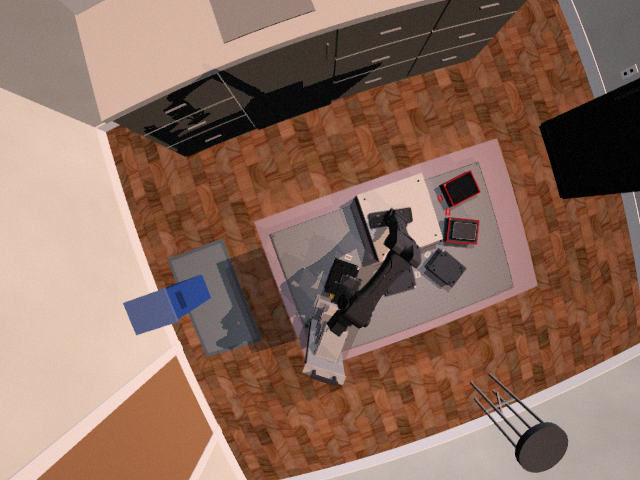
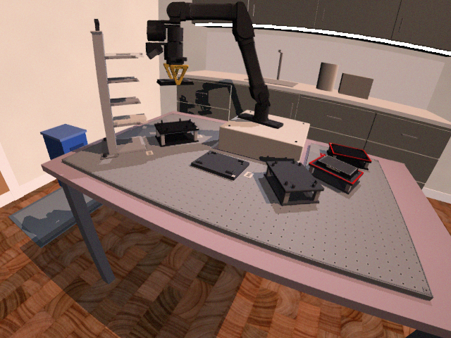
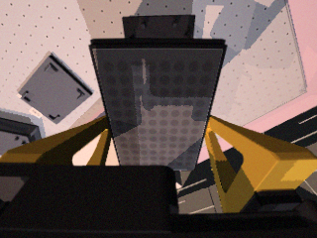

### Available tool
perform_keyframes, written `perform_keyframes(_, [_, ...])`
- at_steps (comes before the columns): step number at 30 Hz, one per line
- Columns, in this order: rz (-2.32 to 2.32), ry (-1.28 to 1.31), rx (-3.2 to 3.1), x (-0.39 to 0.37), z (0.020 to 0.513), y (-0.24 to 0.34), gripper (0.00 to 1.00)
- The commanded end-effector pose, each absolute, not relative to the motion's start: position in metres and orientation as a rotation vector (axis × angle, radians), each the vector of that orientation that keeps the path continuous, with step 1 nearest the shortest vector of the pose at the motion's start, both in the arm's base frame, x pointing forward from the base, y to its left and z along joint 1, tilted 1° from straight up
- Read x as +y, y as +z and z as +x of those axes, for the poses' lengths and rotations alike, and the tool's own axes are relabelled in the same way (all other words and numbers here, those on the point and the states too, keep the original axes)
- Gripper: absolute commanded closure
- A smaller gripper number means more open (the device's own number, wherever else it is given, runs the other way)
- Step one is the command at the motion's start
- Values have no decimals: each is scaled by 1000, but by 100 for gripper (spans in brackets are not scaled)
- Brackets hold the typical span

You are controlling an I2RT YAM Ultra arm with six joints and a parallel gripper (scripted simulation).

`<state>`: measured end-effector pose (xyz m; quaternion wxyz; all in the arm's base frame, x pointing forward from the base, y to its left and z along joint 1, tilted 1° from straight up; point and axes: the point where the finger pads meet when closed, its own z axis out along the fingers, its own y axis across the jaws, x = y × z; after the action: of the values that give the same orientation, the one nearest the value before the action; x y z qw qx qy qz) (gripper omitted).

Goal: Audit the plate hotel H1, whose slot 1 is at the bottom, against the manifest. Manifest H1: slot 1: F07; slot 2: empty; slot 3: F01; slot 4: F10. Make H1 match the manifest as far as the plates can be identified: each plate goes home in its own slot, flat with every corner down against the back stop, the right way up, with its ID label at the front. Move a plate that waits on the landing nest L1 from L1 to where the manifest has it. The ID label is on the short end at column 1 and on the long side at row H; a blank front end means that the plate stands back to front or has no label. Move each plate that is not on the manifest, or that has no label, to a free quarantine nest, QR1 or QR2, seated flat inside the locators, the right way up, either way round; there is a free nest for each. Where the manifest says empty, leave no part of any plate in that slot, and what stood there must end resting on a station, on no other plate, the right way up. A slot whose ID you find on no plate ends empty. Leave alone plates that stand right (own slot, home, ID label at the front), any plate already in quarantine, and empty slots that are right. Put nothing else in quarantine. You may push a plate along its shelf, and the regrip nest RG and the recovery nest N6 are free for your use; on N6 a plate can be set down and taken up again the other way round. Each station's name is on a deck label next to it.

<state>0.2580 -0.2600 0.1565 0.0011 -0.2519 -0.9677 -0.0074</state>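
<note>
My gripper [image 2: 175,74] [image 3: 158,119] hangs high above the table's back left, to the right of the plate hotel H1 [image 2: 103,98]. Its yellow fingers are shut on the long sides of a dark well plate [image 2: 173,82] [image 3: 158,89], held flat and level at about the height of the hotel's upper shelves. No label shows on the plate from here. The hotel's shelves [image 2: 123,101] stick out to the right of its post; what lies on them I cannot tell. From above, the hotel [image 1: 324,360] stands at the table's front edge.
A black raised nest [image 2: 176,127] stands below the gripper. A flat nest [image 2: 218,163] [image 3: 54,89] and another raised nest [image 2: 291,179] lie mid-table. Two red-rimmed quarantine nests stand at the right: the near one [image 2: 335,169] bears a plate, the far one [image 2: 349,151] looks bare. The arm's base block [image 2: 262,139] is behind.
</note>
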Motion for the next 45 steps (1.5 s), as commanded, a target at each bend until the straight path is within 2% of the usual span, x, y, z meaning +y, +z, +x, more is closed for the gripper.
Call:
perform_keyframes(1, [-758,-12,-3059,-264,256,159,14])
perform_keyframes(45, [-758,-11,-3059,-267,260,58,14])
